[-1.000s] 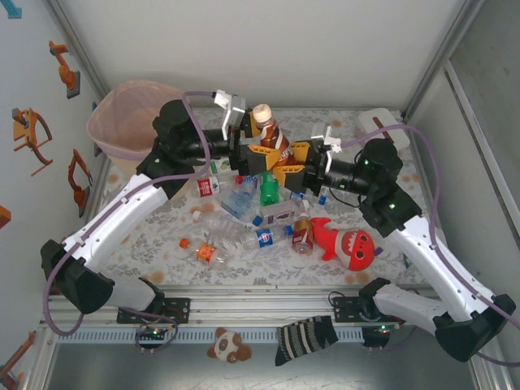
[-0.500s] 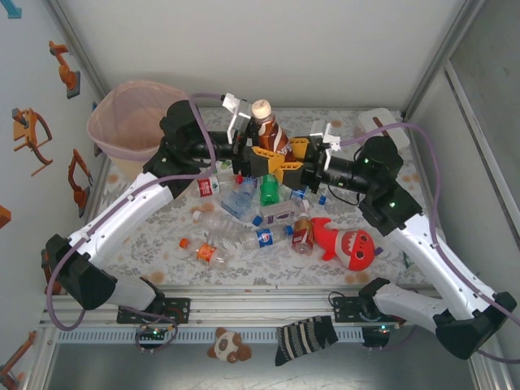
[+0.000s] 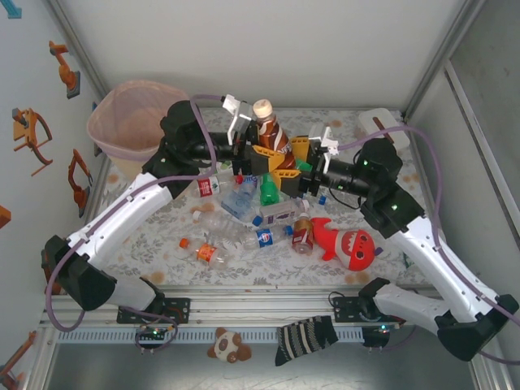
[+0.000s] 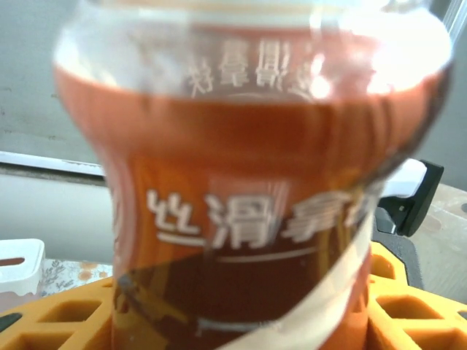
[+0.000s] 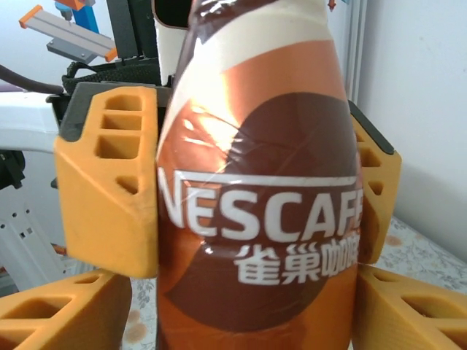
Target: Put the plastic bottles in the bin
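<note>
We take this for a hand-over. The brown-and-orange sleeved plastic coffee bottle w/ cream cap (image 3: 268,136) is held roughly upright over the far middle of the flower-patterned table (image 3: 162,240). That's well right of the tall beige plastic bin w/ pinkish liner (image 3: 97,134).

The left gripper (image 3: 262,156) clamps the bottle, its orange ribbed fingers (image 5: 109,182) pressed on both sides of the body. The right gripper (image 3: 291,164) stands parted, w/ a gap beside the bottle on at least one side.

Best move, we reckon: the right gripper backs straight off w/o brushing the bottle. The left then carries it over the bin mouth, upright, & lets go only there.

The sleeve is glossy & the body waisted, so prob. slippery. The honeycomb fingers look rigid. Clear bottles w/ coloured labels (image 3: 264,237) lie heaped on the table below.
</note>
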Robot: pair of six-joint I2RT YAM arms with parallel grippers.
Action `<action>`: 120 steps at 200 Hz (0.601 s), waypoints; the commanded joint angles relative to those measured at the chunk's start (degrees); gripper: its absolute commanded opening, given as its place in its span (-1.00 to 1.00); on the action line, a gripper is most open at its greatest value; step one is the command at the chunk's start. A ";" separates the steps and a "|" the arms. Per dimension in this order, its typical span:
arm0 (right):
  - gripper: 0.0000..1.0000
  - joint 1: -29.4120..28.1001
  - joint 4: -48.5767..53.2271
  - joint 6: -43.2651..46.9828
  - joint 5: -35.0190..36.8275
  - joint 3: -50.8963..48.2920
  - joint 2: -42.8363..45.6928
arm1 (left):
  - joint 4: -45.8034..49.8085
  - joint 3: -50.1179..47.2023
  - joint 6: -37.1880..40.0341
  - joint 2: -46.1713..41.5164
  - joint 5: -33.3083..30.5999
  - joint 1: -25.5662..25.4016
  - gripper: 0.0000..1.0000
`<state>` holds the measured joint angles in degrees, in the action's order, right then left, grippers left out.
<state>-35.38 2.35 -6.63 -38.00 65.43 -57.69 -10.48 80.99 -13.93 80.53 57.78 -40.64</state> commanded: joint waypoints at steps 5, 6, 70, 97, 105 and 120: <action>0.60 -0.48 2.66 2.05 2.66 -0.10 2.99 | 1.88 1.61 2.27 -2.39 -1.05 1.22 0.14; 0.60 -0.48 2.70 2.05 2.80 -0.11 3.10 | 1.92 1.62 2.30 -2.44 -1.11 1.33 0.14; 0.63 -0.49 7.43 3.88 7.43 -0.95 5.84 | 19.45 5.92 10.55 -5.62 -12.29 8.04 0.13; 0.63 -0.50 8.15 3.94 9.15 -0.82 5.60 | 31.24 10.07 15.36 -6.44 -21.70 11.23 0.14; 0.63 -0.49 8.19 3.93 9.55 -0.82 5.43 | 33.77 11.46 15.63 -6.40 -23.10 12.90 0.14; 0.63 -0.53 8.18 3.99 10.14 -0.66 5.13 | 38.72 14.28 15.71 -5.48 -25.13 16.35 0.13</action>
<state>-35.46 10.31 -3.55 -30.09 64.97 -52.51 16.47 90.63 -2.11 75.83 39.75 -28.38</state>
